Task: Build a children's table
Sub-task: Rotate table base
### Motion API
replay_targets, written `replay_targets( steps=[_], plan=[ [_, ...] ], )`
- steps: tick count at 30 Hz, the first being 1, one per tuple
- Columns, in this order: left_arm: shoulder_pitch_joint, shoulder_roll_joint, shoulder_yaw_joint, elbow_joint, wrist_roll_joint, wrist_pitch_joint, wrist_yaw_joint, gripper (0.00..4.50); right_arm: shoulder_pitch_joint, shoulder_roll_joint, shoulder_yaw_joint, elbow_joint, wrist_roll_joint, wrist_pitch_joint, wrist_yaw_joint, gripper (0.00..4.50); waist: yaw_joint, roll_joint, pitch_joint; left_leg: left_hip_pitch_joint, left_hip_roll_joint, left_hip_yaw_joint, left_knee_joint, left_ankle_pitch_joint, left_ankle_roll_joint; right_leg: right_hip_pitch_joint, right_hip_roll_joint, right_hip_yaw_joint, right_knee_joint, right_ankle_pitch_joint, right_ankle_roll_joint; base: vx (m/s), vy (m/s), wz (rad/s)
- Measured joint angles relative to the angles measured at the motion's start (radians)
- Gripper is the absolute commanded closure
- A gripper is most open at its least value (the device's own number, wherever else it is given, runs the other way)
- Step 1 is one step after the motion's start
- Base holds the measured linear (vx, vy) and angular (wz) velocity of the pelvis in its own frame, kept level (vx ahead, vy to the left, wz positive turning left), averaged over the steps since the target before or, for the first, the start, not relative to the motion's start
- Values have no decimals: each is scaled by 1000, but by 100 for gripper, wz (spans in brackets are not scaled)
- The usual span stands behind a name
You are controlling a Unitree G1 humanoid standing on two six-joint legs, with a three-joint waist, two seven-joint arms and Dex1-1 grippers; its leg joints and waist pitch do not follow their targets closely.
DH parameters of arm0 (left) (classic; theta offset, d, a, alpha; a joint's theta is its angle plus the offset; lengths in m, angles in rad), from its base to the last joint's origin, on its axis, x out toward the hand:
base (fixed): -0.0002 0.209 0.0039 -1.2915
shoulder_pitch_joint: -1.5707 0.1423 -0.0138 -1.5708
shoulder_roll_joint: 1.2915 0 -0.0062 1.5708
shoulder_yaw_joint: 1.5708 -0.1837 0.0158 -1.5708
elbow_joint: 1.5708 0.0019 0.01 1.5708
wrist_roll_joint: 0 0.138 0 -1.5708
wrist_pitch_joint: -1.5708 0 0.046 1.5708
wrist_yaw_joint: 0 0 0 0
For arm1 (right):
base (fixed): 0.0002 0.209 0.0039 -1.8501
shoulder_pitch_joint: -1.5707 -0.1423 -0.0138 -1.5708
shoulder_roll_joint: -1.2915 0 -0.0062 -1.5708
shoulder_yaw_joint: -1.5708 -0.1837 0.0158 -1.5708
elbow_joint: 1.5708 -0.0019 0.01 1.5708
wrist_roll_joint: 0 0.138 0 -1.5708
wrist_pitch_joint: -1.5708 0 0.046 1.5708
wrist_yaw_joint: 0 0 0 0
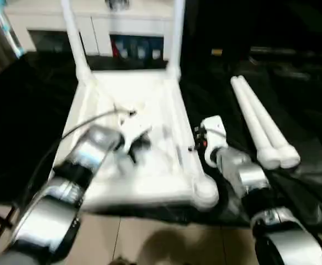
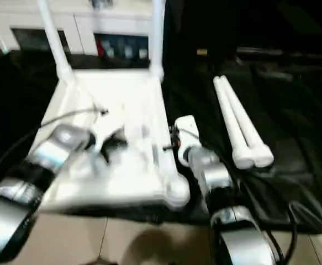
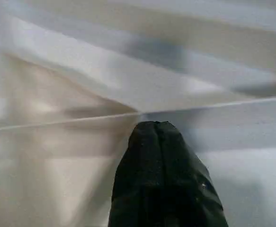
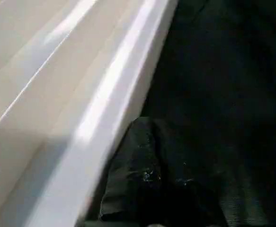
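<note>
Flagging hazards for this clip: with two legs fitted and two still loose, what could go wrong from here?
1. The left end effector, shut, hangs over the upturned tabletop's ribs; pressing down might shift the top.
2. The right end effector, shut, sits by the top's right edge; a nudge could tilt the two standing legs.
3. The two loose legs lie on black cloth and might roll.

Work surface was draped in a black cloth, creased in places. Floor below showed pale beige tiles with dark grout lines. Behind stood a white cabinet with glass doors; blurred red and blue items, possibly boxes, sat inside. Far right background was dark.
</note>
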Motion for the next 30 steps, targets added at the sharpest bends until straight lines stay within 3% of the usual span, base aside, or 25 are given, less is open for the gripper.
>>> replay_targets(
  steps=[4,10,13,14,18,19,22,30],
  plan=[
    [-42,-1,43,71,4,-76,123,450,20,-42,-20,-85,0,4,-3,447,6,5,-1,-2,0,0,0,-1,1,-1,0,0,-1,-1,0,0,0,0],
    [-23,0,46,67,-17,-147,69,450,97,-96,-56,-300,1,121,-32,447,22,5,-1,-12,0,0,3,2,6,-11,0,0,2,-1,0,0,0,0],
    [42,4,63,-43,-59,-158,8,450,127,-123,-83,-408,17,215,-37,431,23,5,-1,-12,0,0,3,2,6,-12,0,0,3,-1,0,0,0,0],
    [68,4,73,-95,-84,-148,-19,430,135,-131,-90,-441,19,241,-40,419,23,5,0,-12,0,0,3,1,6,-12,0,0,3,-1,0,0,0,0],
    [195,-2,84,-378,-208,-58,-135,407,147,-169,-114,-532,10,329,-63,406,22,5,-1,-11,0,0,5,-1,2,-12,-1,0,8,-2,-1,0,0,0],
    [232,0,81,-460,-241,-34,-168,398,154,-176,-118,-560,8,356,-70,386,20,5,-1,-11,0,1,6,-1,1,-12,-1,0,9,-2,-1,0,0,0],
    [303,14,59,-622,-288,18,-211,374,154,-200,-131,-601,5,430,-86,368,18,6,-1,-10,0,0,6,1,0,-12,-1,0,11,-5,4,0,0,0],
    [402,28,35,-833,-315,145,-224,324,130,-293,-180,-587,-13,540,-101,301,14,7,-1,-9,0,0,7,1,0,-11,0,0,11,-5,5,0,0,0]
  ],
)
